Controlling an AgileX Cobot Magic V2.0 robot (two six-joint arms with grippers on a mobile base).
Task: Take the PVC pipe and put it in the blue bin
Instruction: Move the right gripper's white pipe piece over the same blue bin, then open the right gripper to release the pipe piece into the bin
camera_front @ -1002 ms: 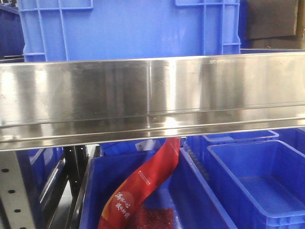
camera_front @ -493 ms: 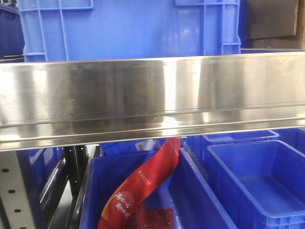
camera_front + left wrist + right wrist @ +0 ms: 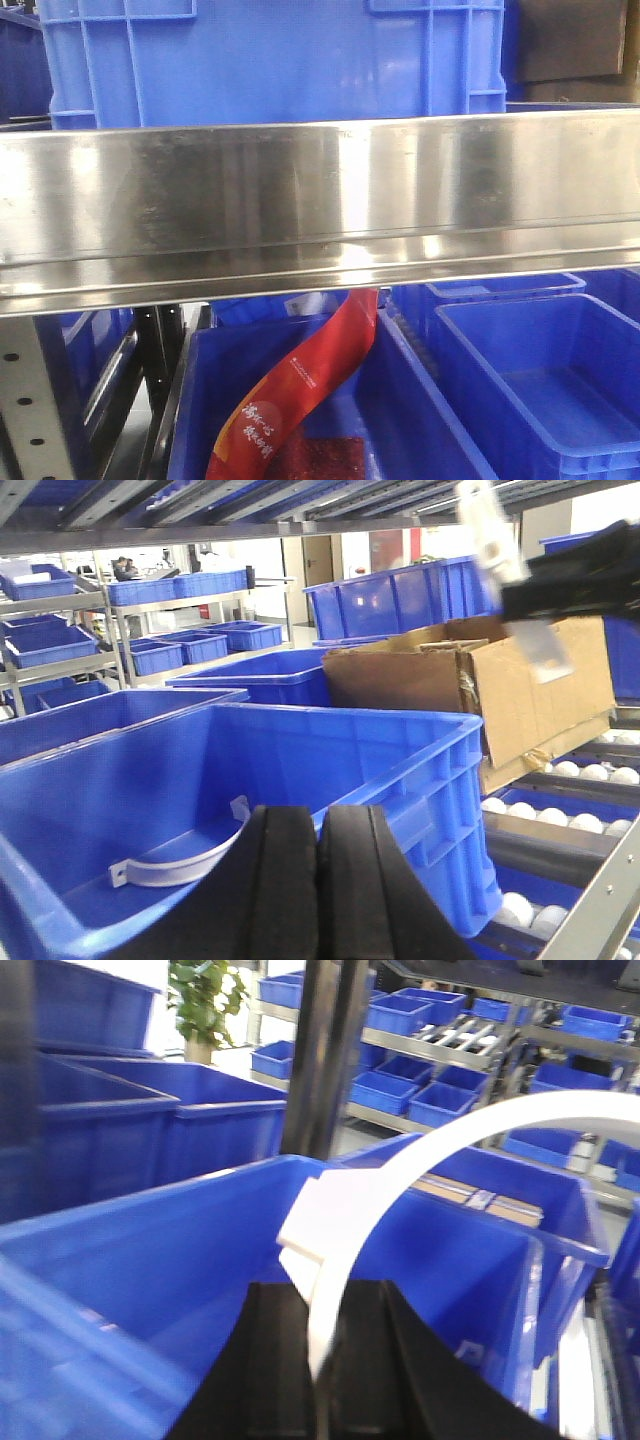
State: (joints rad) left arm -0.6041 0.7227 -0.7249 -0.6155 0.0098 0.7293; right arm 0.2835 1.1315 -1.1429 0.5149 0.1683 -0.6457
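Observation:
In the right wrist view my right gripper [image 3: 325, 1360] is shut on one end of a white curved PVC piece [image 3: 400, 1175], which arcs up and to the right above a large blue bin [image 3: 200, 1250]. In the left wrist view my left gripper [image 3: 318, 825] is shut and empty, its fingers pressed together over the near rim of a large blue bin [image 3: 400, 770]. A second white curved PVC piece [image 3: 190, 858] lies on that bin's floor. A dark arm holding a white piece [image 3: 487, 530] shows at the top right of the left wrist view. Neither gripper shows in the front view.
A steel shelf beam [image 3: 320, 210] fills the front view, with a blue crate [image 3: 270, 60] on top and blue bins [image 3: 540, 380] and a red banner [image 3: 310, 380] below. A cardboard box [image 3: 480, 680] and roller track [image 3: 560, 815] lie right of the left bin. A black post [image 3: 325, 1050] stands behind the right bin.

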